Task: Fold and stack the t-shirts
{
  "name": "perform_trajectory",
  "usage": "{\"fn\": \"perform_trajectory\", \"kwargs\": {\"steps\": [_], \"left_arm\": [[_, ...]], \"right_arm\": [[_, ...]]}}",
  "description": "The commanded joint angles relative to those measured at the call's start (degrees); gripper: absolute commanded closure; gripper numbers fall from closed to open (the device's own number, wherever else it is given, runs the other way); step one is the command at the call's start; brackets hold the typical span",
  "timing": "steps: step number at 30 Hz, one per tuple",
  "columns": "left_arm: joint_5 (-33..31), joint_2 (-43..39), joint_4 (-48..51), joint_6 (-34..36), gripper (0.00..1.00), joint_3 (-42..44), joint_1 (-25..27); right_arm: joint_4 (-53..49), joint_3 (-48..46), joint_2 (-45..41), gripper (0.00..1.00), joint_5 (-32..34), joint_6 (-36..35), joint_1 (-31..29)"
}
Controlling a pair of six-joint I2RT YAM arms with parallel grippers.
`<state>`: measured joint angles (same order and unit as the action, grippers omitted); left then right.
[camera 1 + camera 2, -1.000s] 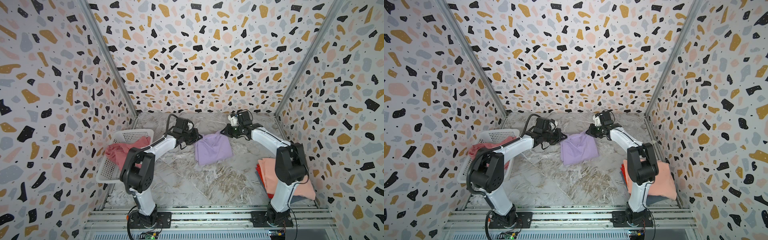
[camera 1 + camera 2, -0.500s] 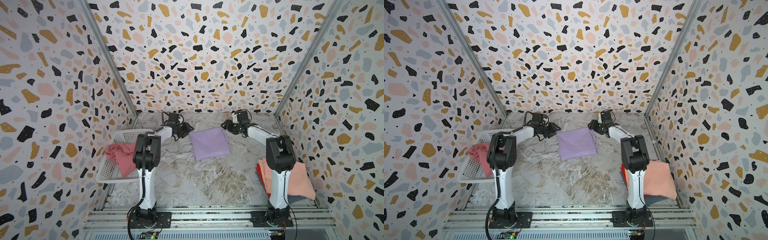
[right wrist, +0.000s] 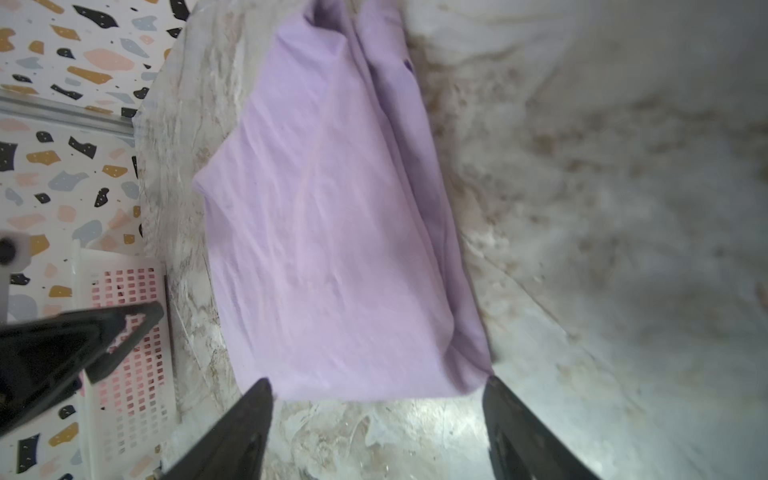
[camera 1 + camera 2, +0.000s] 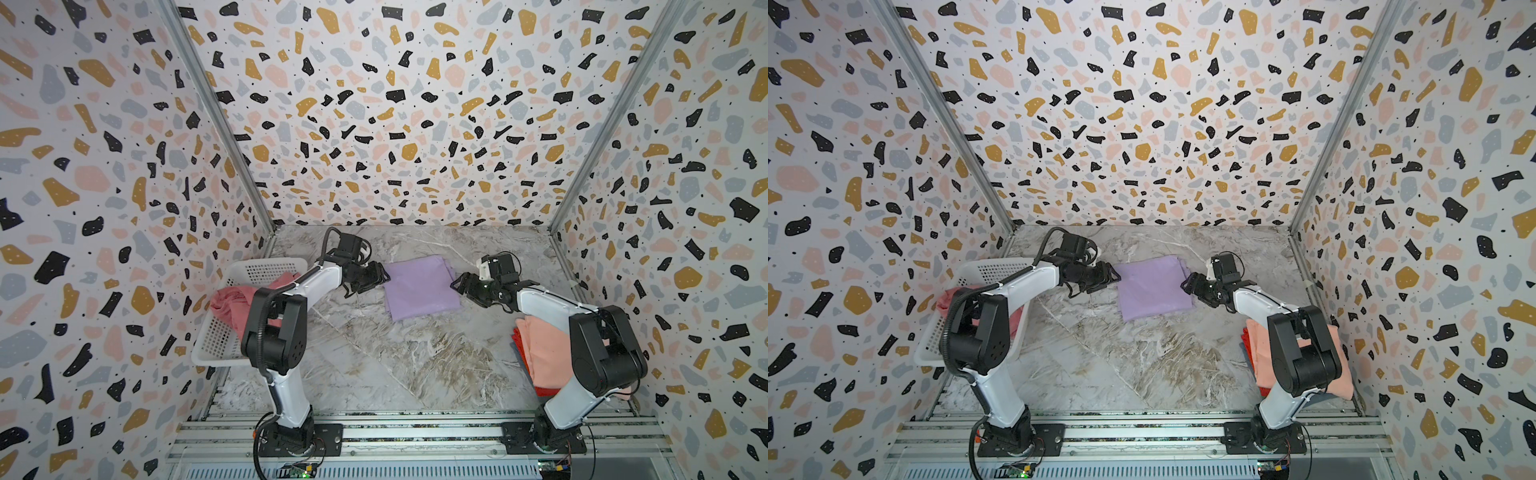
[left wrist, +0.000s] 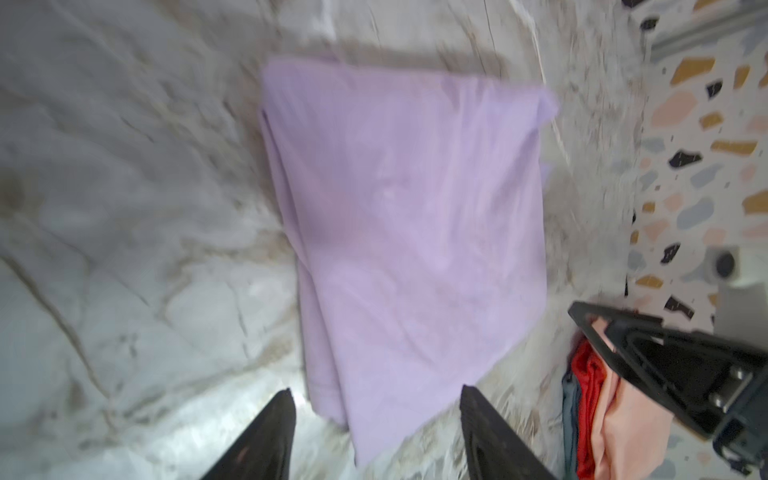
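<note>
The terrazzo-patterned enclosure walls [image 4: 395, 124] are closing in the grey marble-patterned tabletop [image 4: 395, 365] on the left, far and right sides. A broad bare stretch of marble is lying open on the near side, between the two arm bases.

The white perforated plastic basket [image 4: 266, 266] is sitting against the left wall, with the crumpled rose pink cloth t-shirt [image 4: 232, 299] heaped inside and resting against its left rim. At the right wall, the folded peach cloth t-shirt [image 4: 544, 349] is resting on top of the red cloth t-shirt [image 5: 586, 390], whose edge is peeking out beneath. The right arm is hiding part of the stack.

The folded lilac cloth t-shirt [image 4: 419, 286] is lying flat as a rough rectangle in the far middle of the table, shown in both top views [image 4: 1152, 286]. Its edges are lying fairly straight, with layered folds showing along one side in the wrist views [image 5: 415, 228] [image 3: 332, 249]. Bare table is showing on every side of it, narrowest toward the far wall.

The left gripper [image 4: 380, 279] is hovering at the shirt's left edge with its jaws spread, clamping nothing; in its wrist view [image 5: 376, 392] a corner of cloth is lying loose between the fingers. The right gripper [image 4: 459, 289] is hovering at the right edge, jaws likewise wide apart and empty [image 3: 378, 381].
</note>
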<state>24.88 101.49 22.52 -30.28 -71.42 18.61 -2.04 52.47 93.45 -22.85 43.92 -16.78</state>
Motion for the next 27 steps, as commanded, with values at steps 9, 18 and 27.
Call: {"fn": "perform_trajectory", "kwargs": {"steps": [9, 18, 27], "left_arm": [[-5.43, -4.41, -5.96, -6.45, 0.31, 11.46, 7.29], [-5.23, 1.79, -10.01, -5.92, 0.35, 11.88, 10.03], [-3.66, 9.27, -10.54, -5.93, 0.87, 2.19, 13.05]], "right_arm": [[12.08, -13.25, -7.05, 0.08, -5.97, 8.80, -0.01], [22.59, -19.52, -7.50, 0.01, -7.65, 13.80, -0.19], [37.22, -25.39, -3.72, 0.01, -8.88, 22.99, -0.28]]}}
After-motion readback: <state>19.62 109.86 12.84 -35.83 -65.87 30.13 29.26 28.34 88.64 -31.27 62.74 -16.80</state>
